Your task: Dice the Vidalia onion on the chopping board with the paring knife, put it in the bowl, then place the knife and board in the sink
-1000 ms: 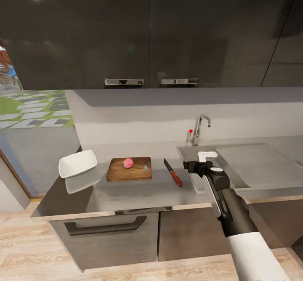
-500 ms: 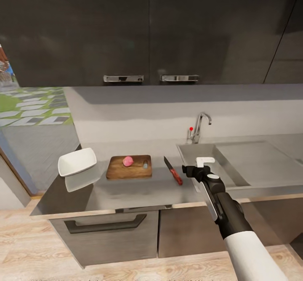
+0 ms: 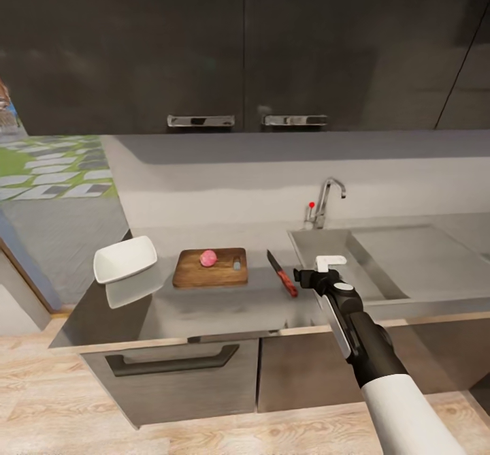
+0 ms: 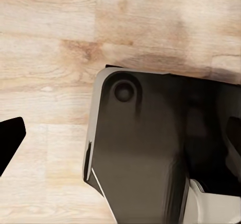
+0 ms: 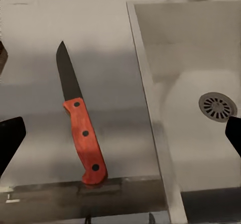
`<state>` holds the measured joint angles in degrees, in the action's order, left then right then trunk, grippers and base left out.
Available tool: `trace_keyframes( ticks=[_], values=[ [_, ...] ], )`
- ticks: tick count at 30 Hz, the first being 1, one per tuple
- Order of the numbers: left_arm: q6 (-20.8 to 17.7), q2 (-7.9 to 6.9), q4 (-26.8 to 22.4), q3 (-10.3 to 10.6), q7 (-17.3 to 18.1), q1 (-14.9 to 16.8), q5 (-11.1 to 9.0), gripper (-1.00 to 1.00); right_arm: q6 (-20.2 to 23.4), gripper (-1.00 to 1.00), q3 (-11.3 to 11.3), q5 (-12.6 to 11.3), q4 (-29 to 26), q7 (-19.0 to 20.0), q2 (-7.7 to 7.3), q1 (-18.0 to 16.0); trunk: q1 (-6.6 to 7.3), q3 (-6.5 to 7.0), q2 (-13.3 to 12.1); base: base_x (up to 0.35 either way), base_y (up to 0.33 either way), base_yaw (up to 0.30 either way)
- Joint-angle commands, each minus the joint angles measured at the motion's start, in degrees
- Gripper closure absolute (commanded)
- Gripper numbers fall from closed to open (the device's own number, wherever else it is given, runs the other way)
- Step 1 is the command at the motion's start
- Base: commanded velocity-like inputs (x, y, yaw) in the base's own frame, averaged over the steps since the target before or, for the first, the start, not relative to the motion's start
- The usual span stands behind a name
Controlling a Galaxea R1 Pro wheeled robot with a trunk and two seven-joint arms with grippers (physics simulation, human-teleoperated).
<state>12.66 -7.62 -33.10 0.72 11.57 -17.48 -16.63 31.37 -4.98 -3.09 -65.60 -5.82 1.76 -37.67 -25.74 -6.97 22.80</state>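
Head camera looks down over the countertop (image 3: 224,305); right wrist camera sits close above its paring knife (image 5: 78,118) and sink (image 5: 201,58).

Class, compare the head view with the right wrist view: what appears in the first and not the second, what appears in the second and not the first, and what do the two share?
Head view alone: the small pinkish-red onion resting on the dark brown wooden chopping board, the white squarish bowl, the chrome curved tap, and the right gripper hovering beside the knife.

Right wrist view alone: the round sink drain.

Both: the paring knife with dark blade and red-orange handle, the glossy grey countertop, and the grey steel sink.
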Motion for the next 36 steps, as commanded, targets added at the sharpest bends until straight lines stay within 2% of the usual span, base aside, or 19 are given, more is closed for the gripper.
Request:
trace_keyframes(
  ticks=[1, 20, 36],
  values=[
    [0.0, -0.03, 0.0, 0.1, 0.3, 0.0, -0.6, -1.00, 0.3, -1.00, -0.1, -0.3, -0.1, -0.4, -0.01, 0.0, -0.04, -0.20, 0.1, 0.097, 0.027, 0.000],
    [0.0, -0.03, 0.0, 0.1, 0.3, 0.0, -0.6, -1.00, 0.3, -1.00, -0.1, -0.3, 0.7, -0.4, -0.01, -0.1, -0.04, -1.91, 0.1, 0.165, 0.019, 0.000],
    [0.0, -0.03, 0.0, 0.1, 0.3, 0.0, -0.6, -1.00, 0.3, -1.00, -0.1, -0.3, 1.2, -0.4, 0.14, -0.1, -0.04, -3.36, 0.1, 0.011, 0.036, 0.000]
  ],
)
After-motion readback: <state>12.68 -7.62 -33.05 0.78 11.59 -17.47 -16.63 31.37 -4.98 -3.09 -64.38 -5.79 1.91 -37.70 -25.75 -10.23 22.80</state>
